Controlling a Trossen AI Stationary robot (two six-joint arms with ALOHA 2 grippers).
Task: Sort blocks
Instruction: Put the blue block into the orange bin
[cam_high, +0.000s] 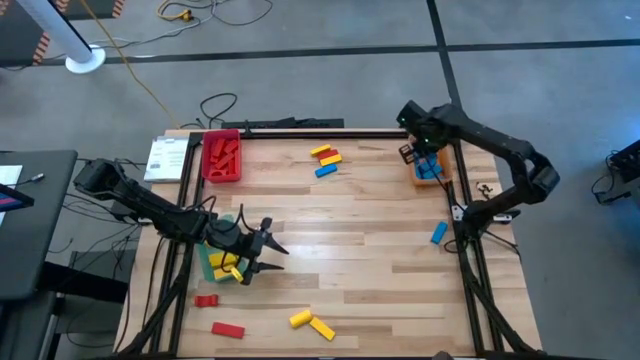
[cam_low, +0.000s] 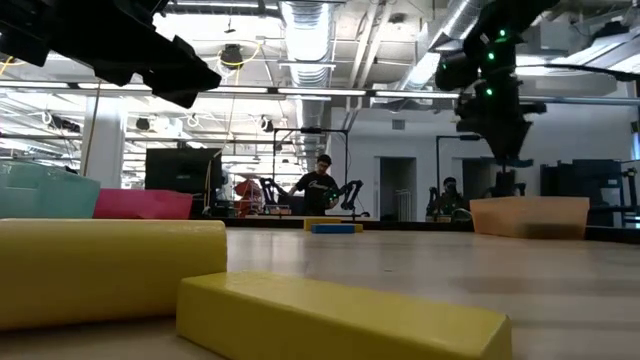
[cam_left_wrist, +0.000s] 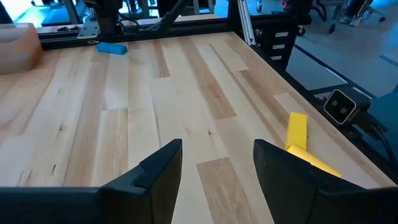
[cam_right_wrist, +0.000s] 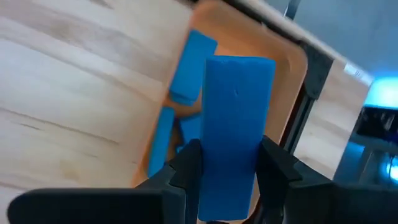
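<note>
Blue block (cam_right_wrist: 233, 130) pinched upright in the right end effector (cam_right_wrist: 229, 171), hanging over the orange tray (cam_right_wrist: 292, 62) at the upper right of the high view, where more blue blocks (cam_right_wrist: 186, 78) lie. Left end effector (cam_left_wrist: 217, 168) sits spread and empty at lower left beside the green tray (cam_high: 208, 262), with yellow blocks (cam_left_wrist: 297, 134) just ahead on the tabletop (cam_left_wrist: 186, 93).

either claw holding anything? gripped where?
Right claw holds a blue block by its lower long sides, above the orange tray. Left claw is open, holding nothing.
</note>
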